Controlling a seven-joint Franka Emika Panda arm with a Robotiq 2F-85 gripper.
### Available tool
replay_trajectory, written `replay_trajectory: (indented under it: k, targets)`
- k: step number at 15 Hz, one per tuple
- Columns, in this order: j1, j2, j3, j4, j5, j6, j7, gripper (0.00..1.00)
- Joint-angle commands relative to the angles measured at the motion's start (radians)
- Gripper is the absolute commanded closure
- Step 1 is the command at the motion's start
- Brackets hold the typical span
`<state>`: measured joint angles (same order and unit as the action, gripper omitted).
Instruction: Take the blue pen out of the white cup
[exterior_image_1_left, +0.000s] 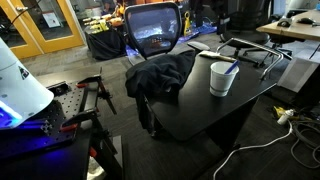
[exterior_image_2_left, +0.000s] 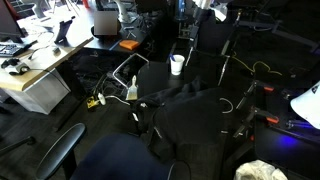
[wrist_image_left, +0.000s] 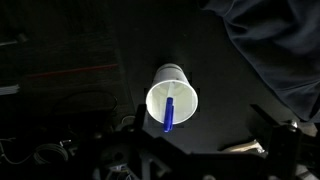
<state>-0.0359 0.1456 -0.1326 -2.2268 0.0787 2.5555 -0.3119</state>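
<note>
Lower end of blue pen (wrist_image_left: 168, 115) hidden in white cup (wrist_image_left: 183, 98). In an exterior view cup (exterior_image_2_left: 177, 64) tiny, pen too sm. to tell. Dark cloth (wrist_image_left: 275, 45) cut off upper rt, wrist view.

White cup (exterior_image_2_left: 177, 65) stood upright on a dark table (exterior_image_2_left: 195, 115), near its far end; contents too small to tell. Light wooden desk (exterior_image_2_left: 35, 78) stood left, well apart; orange object (exterior_image_2_left: 130, 45) lay beyond.

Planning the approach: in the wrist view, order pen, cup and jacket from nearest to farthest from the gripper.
1. Pen, centre, sticking up toward the gripper.
2. Cup, holding it.
3. Jacket, upper right.
</note>
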Motion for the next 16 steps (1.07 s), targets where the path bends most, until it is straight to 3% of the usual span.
replay_trajectory:
  k: [1,7,8,9,13,16]
  targets:
    - [-0.029,0.014,0.031,0.011,-0.015,-0.002,0.011,0.00]
    - [-0.039,0.103,0.043,0.074,-0.017,0.004,0.044,0.00]
    - [-0.041,0.116,0.043,0.086,-0.017,0.004,0.050,0.07]
    - [-0.043,0.133,0.044,0.101,-0.017,0.001,0.056,0.26]
    - [-0.044,0.196,0.047,0.162,-0.022,-0.015,0.087,0.57]
    - [-0.046,0.248,0.050,0.212,-0.023,-0.027,0.103,0.59]
